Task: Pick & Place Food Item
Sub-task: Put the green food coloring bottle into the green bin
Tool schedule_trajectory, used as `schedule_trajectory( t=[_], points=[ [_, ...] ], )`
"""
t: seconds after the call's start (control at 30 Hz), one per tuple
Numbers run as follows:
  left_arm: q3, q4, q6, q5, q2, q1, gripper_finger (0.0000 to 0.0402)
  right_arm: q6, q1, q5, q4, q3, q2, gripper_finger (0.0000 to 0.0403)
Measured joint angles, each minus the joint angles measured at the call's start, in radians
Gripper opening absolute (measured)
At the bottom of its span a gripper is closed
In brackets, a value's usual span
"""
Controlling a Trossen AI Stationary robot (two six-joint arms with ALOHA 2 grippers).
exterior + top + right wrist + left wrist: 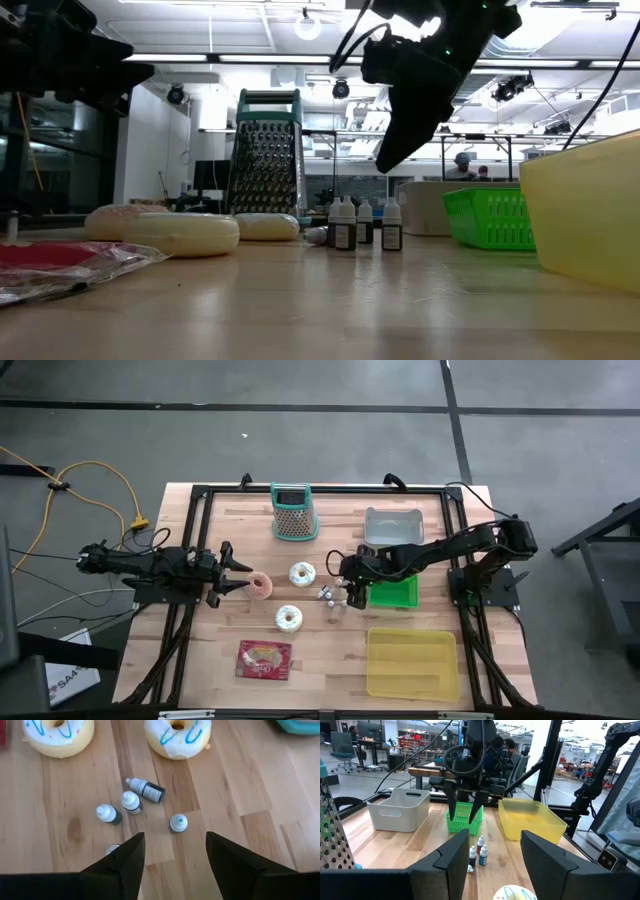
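Doughnuts [302, 573], round and white-iced, lie on wood; both arms' jaws are partly open.

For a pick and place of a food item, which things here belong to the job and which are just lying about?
Job:
- pink donut, at the open left end effector
- two white donuts

Lying about:
- grater
- small bottles
- red packet

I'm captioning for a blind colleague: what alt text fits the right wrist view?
The open right gripper hovers above small dropper bottles on a wooden table; one bottle lies tipped over. Two white-iced doughnuts sit beyond them.
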Motion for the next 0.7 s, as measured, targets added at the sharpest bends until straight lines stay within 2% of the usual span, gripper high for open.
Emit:
schedule_trajectory(
  t=[0.7],
  points=[
    [0.000,0.012,0.000,0.000,0.000,0.000,0.0170,0.016,0.002,0.023,0.093,0.000,0.151,0.0197]
  ],
)
